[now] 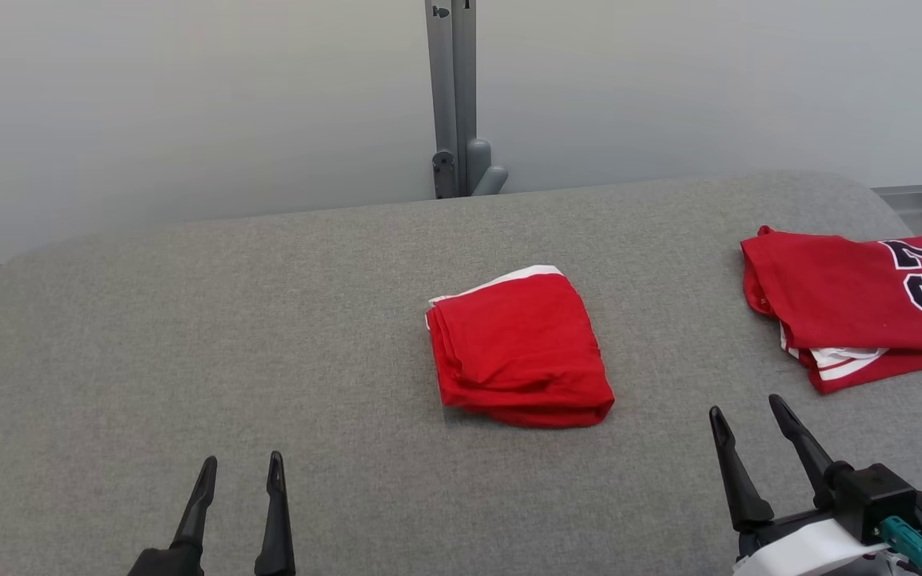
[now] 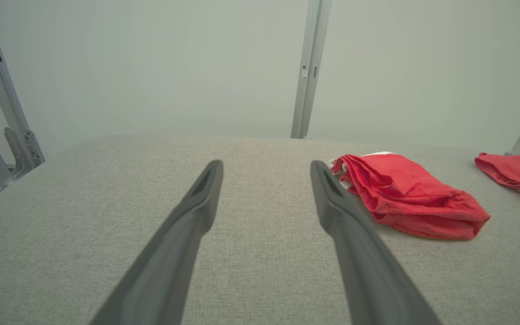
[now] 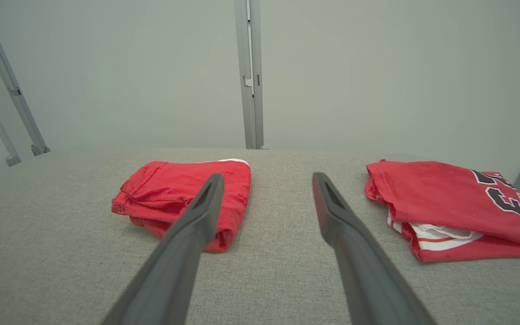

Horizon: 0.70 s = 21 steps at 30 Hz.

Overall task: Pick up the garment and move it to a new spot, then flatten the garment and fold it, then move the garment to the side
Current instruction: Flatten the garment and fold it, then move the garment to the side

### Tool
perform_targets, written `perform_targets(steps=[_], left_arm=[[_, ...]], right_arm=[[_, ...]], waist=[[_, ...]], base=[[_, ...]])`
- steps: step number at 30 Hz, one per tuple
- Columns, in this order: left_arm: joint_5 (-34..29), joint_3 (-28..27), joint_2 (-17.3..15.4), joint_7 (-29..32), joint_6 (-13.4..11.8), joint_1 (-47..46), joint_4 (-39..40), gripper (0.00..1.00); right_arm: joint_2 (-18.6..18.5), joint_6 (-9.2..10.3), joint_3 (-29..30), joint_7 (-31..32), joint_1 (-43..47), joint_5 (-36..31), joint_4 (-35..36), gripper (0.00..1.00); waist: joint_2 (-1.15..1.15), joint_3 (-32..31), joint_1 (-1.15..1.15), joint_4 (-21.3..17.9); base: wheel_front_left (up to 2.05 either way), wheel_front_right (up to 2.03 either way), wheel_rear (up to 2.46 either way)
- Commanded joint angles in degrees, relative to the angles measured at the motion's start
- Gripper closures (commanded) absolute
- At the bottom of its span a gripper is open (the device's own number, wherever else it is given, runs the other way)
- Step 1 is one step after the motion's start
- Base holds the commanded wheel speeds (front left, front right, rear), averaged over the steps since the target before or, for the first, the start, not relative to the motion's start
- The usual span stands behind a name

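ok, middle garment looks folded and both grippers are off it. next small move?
Probably reach the right gripper toward the near right corner of the folded red garment to grip it for the move aside. It lies folded in the middle, that gripper and the left gripper are open and empty, and the numbered jersey sits apart at the right.

I see the red garment (image 1: pixel 519 348) folded into a small thick bundle, lying flat in the middle of the head view, with a bit of white showing along its top edge and its stacked folds facing left.
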<state>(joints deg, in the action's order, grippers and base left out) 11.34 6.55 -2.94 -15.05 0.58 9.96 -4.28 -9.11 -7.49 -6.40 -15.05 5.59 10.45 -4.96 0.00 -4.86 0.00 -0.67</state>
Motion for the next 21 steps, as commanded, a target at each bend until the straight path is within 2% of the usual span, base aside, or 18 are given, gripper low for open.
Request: perform_targets(steps=[1,11,21], left_arm=[[-0.4,-0.1,0.0,-0.1,0.2,0.2,-0.1,0.0],[-2.5,0.4,0.0,-0.1,-0.4,-1.2,-0.6,0.0],[-2.0,3.1,0.0,-0.1,0.9,-2.6,0.6,0.0]], right_arm=[[-0.1,0.02,0.3,-0.1,0.7,0.2,0.3,0.0],[-0.4,0.02,-0.2,-0.1,0.6,0.7,0.2,0.0],[-1.6,0.02,-1.8,-0.1,-5.5,11.6,-6.4,0.0]], waist=[[0.0,-0.1,0.0,0.2],[0.0,0.3,0.0,2.2],[0.0,3.4,0.0,6.8]], base=[[0.0,0.0,0.0],[0.0,0.0,0.0],[0.0,0.0,0.0]])
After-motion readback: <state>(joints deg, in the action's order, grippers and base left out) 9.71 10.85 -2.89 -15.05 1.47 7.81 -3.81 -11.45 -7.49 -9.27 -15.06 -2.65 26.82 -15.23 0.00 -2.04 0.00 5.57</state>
